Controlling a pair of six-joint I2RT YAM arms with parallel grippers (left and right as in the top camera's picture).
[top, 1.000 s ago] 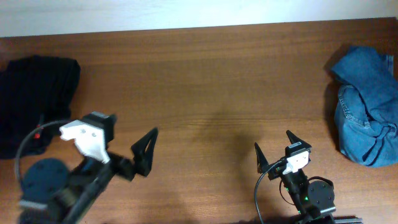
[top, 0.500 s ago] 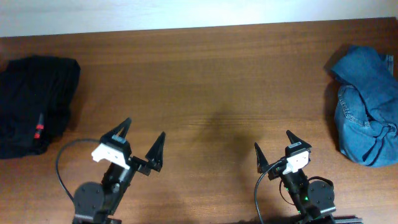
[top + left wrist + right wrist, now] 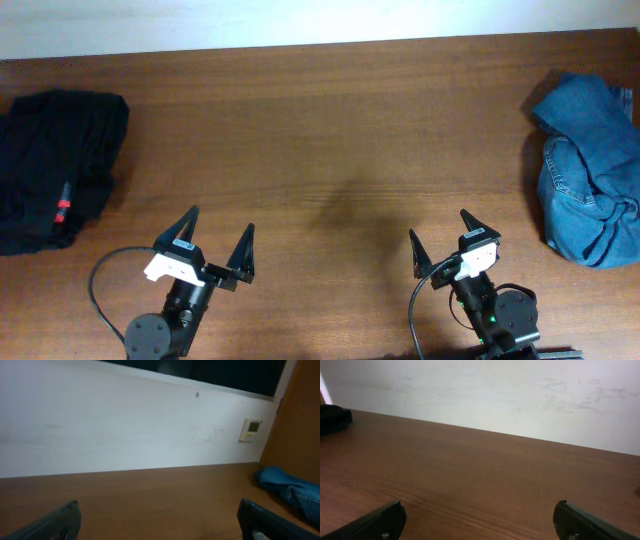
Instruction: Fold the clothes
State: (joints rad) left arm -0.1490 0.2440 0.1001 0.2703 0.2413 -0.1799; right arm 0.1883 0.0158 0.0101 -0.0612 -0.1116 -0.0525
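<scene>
A black garment (image 3: 55, 160) lies folded at the table's left edge, with a small red tag showing. A crumpled blue denim garment (image 3: 590, 170) lies at the right edge; it also shows at the right of the left wrist view (image 3: 292, 491). My left gripper (image 3: 218, 238) is open and empty near the front left, well to the right of the black garment. My right gripper (image 3: 440, 232) is open and empty near the front right, left of the denim. The corner of the black garment shows at the left of the right wrist view (image 3: 332, 417).
The brown wooden table (image 3: 330, 130) runs up to a white wall (image 3: 125, 425) at the back. A small wall panel (image 3: 249, 429) hangs on that wall at the right.
My left arm has come down and is still moving at the front left with its fingers pointing towards the wall. The right arm has not moved.
</scene>
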